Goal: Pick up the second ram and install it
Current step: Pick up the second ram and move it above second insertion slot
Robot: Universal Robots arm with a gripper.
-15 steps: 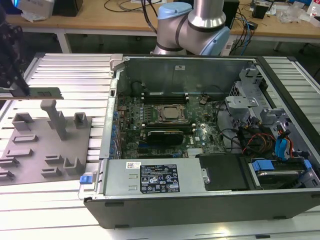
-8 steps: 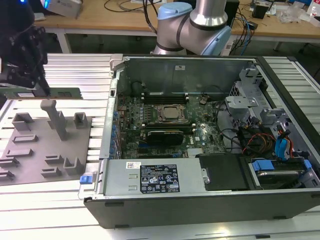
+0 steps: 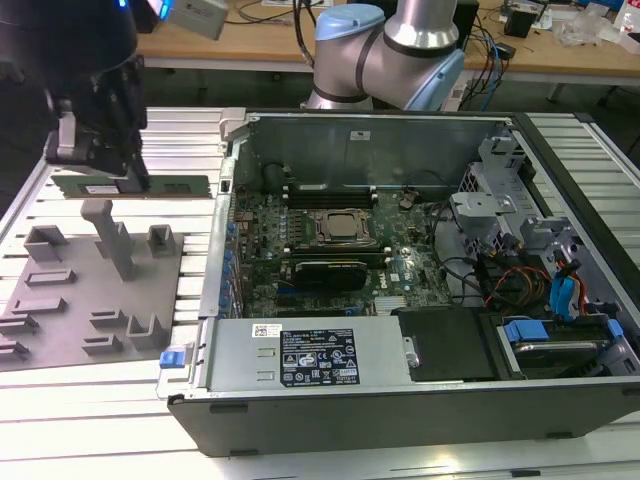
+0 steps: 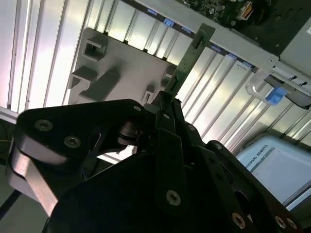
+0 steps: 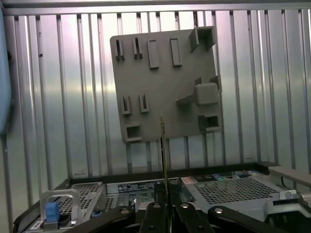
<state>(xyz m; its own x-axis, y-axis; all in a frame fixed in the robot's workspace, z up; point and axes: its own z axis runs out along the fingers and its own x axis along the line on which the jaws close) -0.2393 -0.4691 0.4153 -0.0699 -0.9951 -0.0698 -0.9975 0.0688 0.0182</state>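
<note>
Greenish-grey flat memory stick (image 3: 172,185) sat clamped in my black gripper (image 3: 100,162) above the grey plastic holder plate (image 3: 60,300). Held off-centre, I judged, it could have tilted or slipped.

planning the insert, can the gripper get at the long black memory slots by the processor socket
Probably yes. The open computer case has no cover and nothing lies over the long black memory slots. The black gripper, shut on the thin greenish memory stick, hangs near the grey holder plate.
</note>
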